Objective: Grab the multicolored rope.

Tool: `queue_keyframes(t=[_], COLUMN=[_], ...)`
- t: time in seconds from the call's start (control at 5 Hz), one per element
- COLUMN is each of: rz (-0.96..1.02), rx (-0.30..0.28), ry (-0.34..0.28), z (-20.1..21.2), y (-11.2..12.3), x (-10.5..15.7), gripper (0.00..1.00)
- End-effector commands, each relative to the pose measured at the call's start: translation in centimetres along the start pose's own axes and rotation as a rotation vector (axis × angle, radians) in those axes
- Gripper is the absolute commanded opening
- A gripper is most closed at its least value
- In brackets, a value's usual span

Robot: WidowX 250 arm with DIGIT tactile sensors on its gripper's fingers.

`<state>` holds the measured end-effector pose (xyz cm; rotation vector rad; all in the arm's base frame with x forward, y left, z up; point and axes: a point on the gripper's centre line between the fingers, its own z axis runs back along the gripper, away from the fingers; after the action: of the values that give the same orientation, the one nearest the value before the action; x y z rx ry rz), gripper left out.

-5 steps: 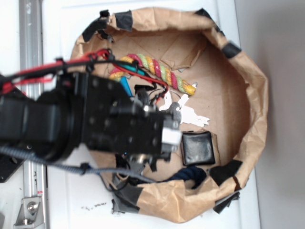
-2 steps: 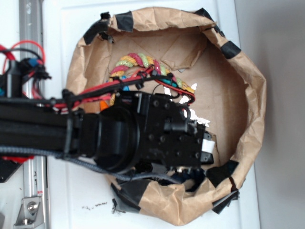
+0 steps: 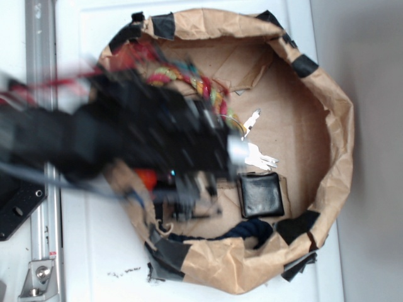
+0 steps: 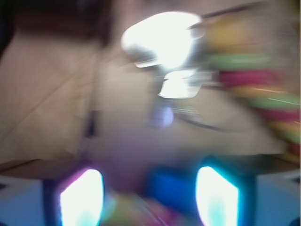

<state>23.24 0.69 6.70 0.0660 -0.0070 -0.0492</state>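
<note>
While blurred, gripper (image 3: 236, 154) open, multicolored rope (image 3: 189, 82) just behind it.

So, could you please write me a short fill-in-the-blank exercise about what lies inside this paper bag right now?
1. The crumpled bag is made of brown ____.
2. The black square pad lies on the bag's ____.
3. The twisted pink, yellow and green rope is partly hidden by the robot's ____.
4. The rim patches are black ____.

Missing words: paper; floor; arm; tape.
</note>
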Motion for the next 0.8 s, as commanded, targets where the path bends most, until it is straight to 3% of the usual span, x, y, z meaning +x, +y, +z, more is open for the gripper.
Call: queue_keyframes(t=[0.0,0.2,0.6], rz=[0.238,0.430,0.609], rx=[-0.011,0.010,0.068], ry=[-0.037,-0.041,-0.087], z=[2.1,1.6,1.5], y=[5.1,6.5,6.7], x=[-1.2,-1.7,-1.3], gripper=[1.00,1.00,1.00])
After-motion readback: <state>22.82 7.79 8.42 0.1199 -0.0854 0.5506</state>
